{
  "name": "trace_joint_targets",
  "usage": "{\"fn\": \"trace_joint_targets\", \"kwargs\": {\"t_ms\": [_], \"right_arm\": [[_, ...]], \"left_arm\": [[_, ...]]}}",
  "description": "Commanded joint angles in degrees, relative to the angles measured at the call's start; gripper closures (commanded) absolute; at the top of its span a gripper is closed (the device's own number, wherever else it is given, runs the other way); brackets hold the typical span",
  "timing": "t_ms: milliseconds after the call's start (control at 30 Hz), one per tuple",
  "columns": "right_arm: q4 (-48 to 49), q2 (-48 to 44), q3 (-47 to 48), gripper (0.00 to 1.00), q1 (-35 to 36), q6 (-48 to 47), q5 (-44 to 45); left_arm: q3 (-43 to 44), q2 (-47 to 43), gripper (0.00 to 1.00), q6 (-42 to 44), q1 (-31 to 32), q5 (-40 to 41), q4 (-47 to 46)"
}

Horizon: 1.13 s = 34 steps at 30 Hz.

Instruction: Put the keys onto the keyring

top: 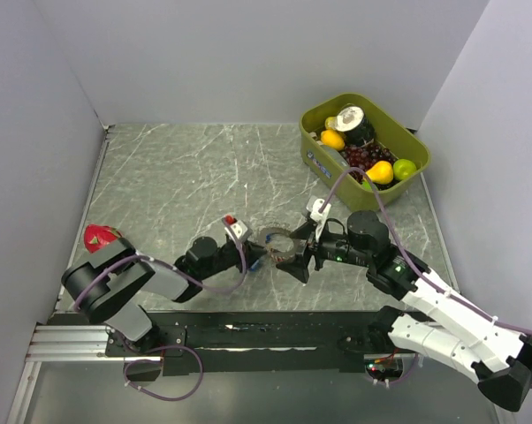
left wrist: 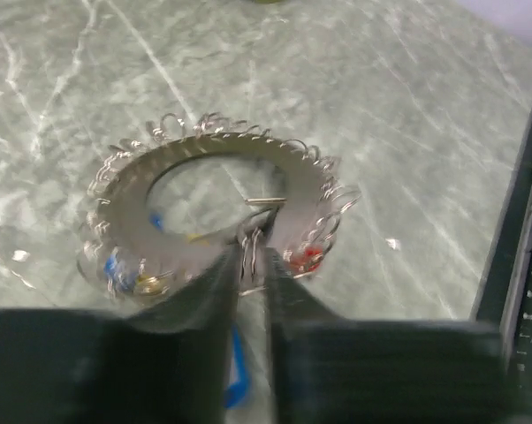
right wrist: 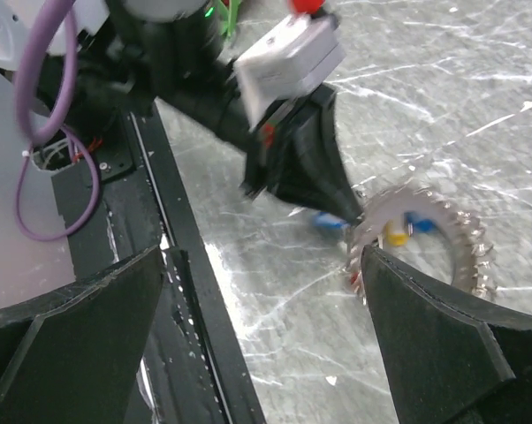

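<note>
Grey marbled desk [top: 178, 177] shows you the keyring [left wrist: 204, 168] at its centre between both arms, near rim pinched in your left end effector [left wrist: 253, 252], while your right end effector [right wrist: 262, 265], spread wide, hovers just beside its opposite edge.

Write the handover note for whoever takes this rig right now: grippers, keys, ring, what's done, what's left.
Left gripper: shut on the near rim of the keyring.
Right gripper: open, one finger close beside the ring.
Keys: a blue head and a red head show at the ring's coils. I cannot tell whether they are threaded on. No black keys are visible.
Done: ring gripped.
Left: check which keys are on, then thread the rest.
</note>
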State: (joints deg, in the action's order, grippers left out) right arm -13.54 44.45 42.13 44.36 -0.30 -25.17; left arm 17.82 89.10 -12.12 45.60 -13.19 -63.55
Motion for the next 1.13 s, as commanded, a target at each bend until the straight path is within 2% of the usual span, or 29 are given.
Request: {"fn": "trace_joint_targets", "kwargs": {"t_ms": [0, 33, 67, 200, 300, 333, 400, 433, 533, 667, 767, 900, 1000, 1100], "right_arm": [[4.4, 1.3, -0.2, 0.00, -0.2, 1.7, -1.2], [4.7, 1.7, -0.2, 0.00, -0.3, 1.6, -1.4], [4.8, 1.9, 0.1, 0.00, -0.3, 1.5, -1.5], [5.4, 2.1, 0.4, 0.00, -0.4, 1.6, -1.4], [5.5, 2.6, 0.7, 0.00, -0.3, 1.9, -0.9], [5.5, 2.7, 0.8, 0.00, -0.4, 2.1, -0.2], [5.5, 3.4, 0.8, 0.00, -0.4, 2.8, 1.1], [5.5, 3.5, 0.8, 0.00, -0.4, 3.5, 1.8], [6.2, 4.9, 0.3, 0.00, -1.4, 6.4, 4.9], [7.7, 6.6, -2.3, 0.00, -7.0, 12.9, 5.9], [6.6, 6.8, -4.2, 0.00, -12.3, 16.8, 8.1], [6.1, 2.3, -7.1, 0.00, -18.9, 19.1, 13.8], [6.0, -0.8, -8.5, 0.00, -21.1, 18.7, 16.5], [6.4, -3.2, -9.3, 0.00, -22.7, 17.4, 23.2]], "left_arm": [[-2.3, -5.9, 0.53, -2.6, 3.0, 5.5, -7.6], [-3.0, -7.6, 0.23, -2.8, 3.5, 6.6, -7.1], [-3.6, -8.6, 0.01, -3.1, 3.6, 7.9, -6.6], [-6.7, -14.6, 0.04, -3.8, 3.6, 9.1, -5.0], [-5.8, -22.2, 0.04, -5.9, 3.6, 12.8, 2.6], [-5.2, -23.8, 0.04, -6.4, 3.6, 13.1, 7.9], [-2.8, -27.0, 0.04, -9.1, 3.6, 21.2, 14.0], [-1.8, -28.0, 0.04, -10.2, 3.5, 23.7, 21.3], [1.9, -29.9, 0.04, -13.4, 3.5, 34.2, 30.0], [6.0, -30.7, 0.04, -18.6, 3.5, 44.2, 42.1], [8.4, -32.1, 0.04, -21.3, 3.4, 50.0, 47.3], [9.3, -36.2, 0.04, -22.6, 3.4, 54.9, 52.2], [10.4, -37.5, 0.04, -22.6, 3.5, 57.2, 54.4], [11.5, -37.1, 0.04, -20.7, 3.5, 59.2, 55.1]]}}
